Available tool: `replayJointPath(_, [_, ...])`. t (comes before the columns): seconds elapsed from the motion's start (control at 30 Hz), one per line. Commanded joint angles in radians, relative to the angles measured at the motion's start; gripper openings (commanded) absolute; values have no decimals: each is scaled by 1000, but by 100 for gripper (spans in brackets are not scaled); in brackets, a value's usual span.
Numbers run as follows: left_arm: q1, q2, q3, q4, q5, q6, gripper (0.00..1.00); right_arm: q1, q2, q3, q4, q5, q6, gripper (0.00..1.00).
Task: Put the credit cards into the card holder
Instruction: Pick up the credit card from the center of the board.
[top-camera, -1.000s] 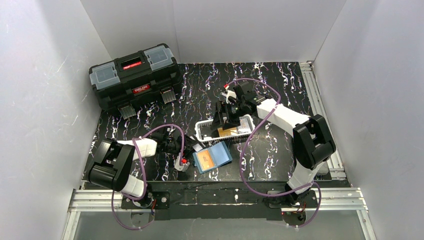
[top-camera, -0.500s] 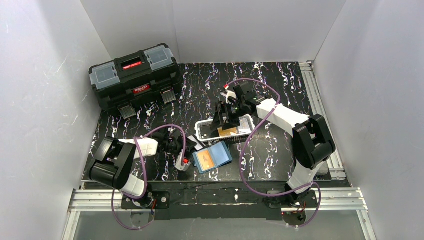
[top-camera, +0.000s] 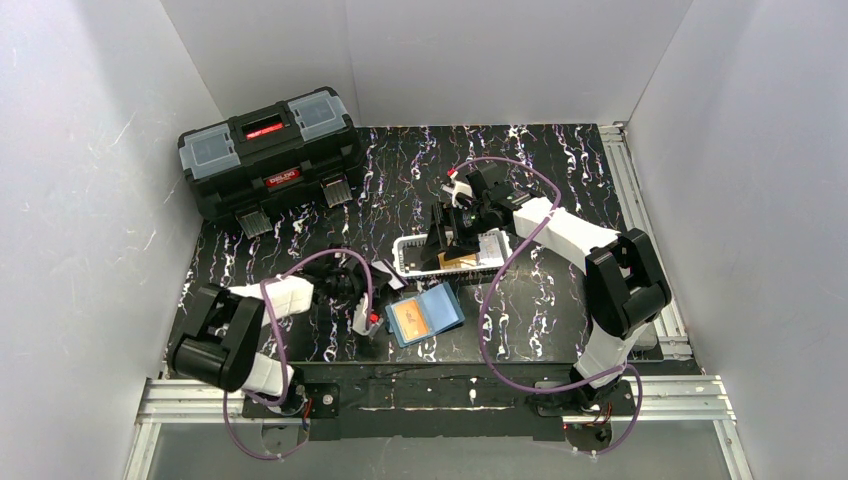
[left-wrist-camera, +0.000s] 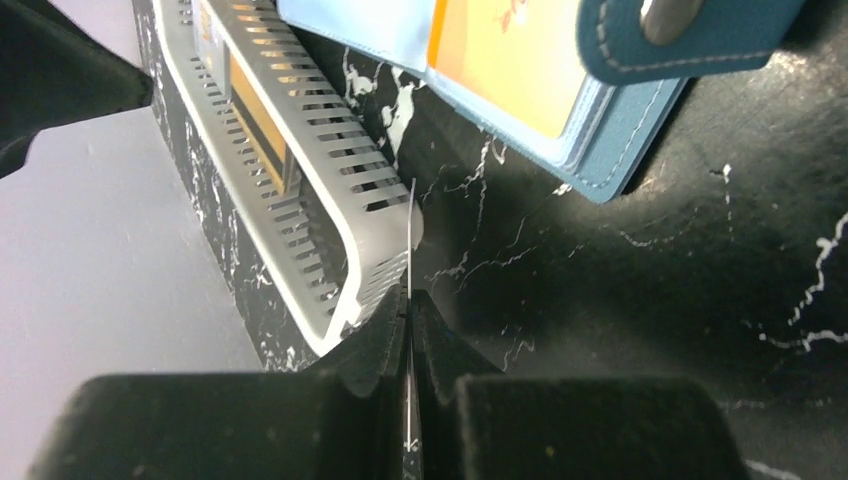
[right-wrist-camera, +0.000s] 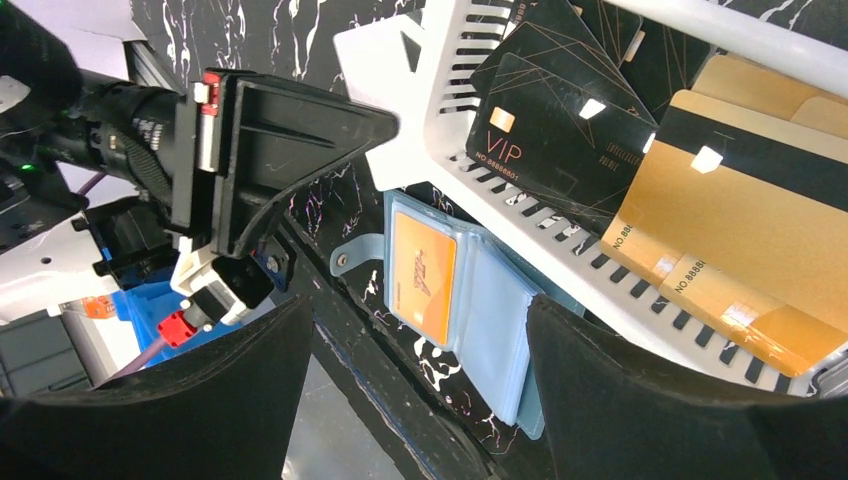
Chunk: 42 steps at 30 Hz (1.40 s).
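- Now the left gripper (left-wrist-camera: 408, 300) pinches a thin card (left-wrist-camera: 410, 225) edge-on.
- Right gripper (top-camera: 451, 238) hangs spread over the basket (left-wrist-camera: 300, 150).
- Next, likely: align it with a sleeve of the card holder (left-wrist-camera: 620, 130).

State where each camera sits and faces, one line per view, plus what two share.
Top external: above and behind, looking down on table; left arm, right arm show.
Left wrist: low, along shut left hand pinching a thin card, toward basket.
Right wrist: above basket, down between open right hand fingers.
Both wrists share the card holder.
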Motion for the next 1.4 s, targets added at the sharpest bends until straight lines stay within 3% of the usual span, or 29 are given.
replayJointPath(0.0, [2, -138, 17, -133, 8, 8, 0, 4, -19, 43, 32, -32, 9, 83])
replayJointPath(0.23, [18, -405, 3, -342, 11, 1, 0, 0, -31, 59, 63, -86, 27, 84])
replayJointPath(0.5, [20, -628, 13, -390, 104, 41, 0, -5, -70, 90, 177, -255, 88, 85])
replayJointPath(0.77, [20, -666, 26, -419, 184, 210, 0, 3, -47, 109, 322, -457, 151, 79])
replayJointPath(1.1, [17, -622, 82, -352, 216, 249, 0, 38, 64, 231, 150, -480, 62, 74])
replayJointPath(1.2, [11, -631, 116, -275, 217, 56, 0, 37, 26, 221, 75, -362, -30, 74])
replayJointPath(1.37, [-35, -563, 337, -215, 44, -716, 0, 15, -108, 148, 123, -147, -81, 80])
